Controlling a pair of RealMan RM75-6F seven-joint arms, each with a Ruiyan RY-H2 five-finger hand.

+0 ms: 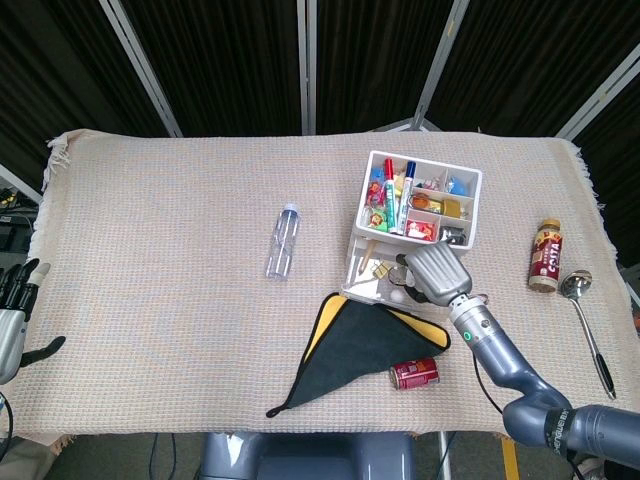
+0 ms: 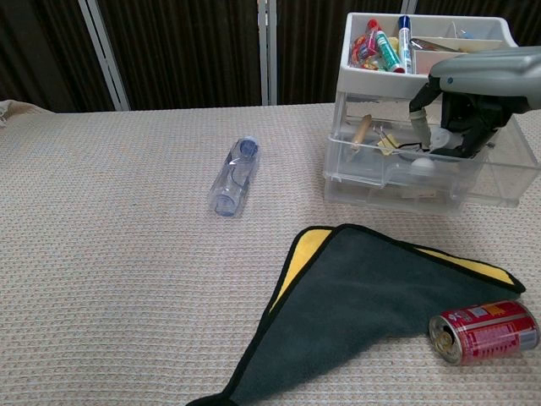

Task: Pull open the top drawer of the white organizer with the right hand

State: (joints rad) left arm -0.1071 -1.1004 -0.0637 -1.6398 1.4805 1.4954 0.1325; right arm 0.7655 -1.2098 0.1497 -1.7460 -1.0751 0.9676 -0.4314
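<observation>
On the woven cloth (image 1: 180,300) sits our white box (image 2: 365,66). Our right hand (image 2: 461,118) hooks its fingers in the clear drawer (image 2: 423,173), already out, to pull it

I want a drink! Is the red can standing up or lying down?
Lying down. The red can is on its side on the table by the dark cloth, its round top facing sideways.

Right hand (image 1: 432,272): pale grey flat-backed shell, black fingers (image 2: 470,118) beneath. Behind it, a silver wrist collar bearing a small green light, then a blue-grey rounded forearm. Left hand (image 1: 12,320): grey palm, black-tipped fingers.
</observation>
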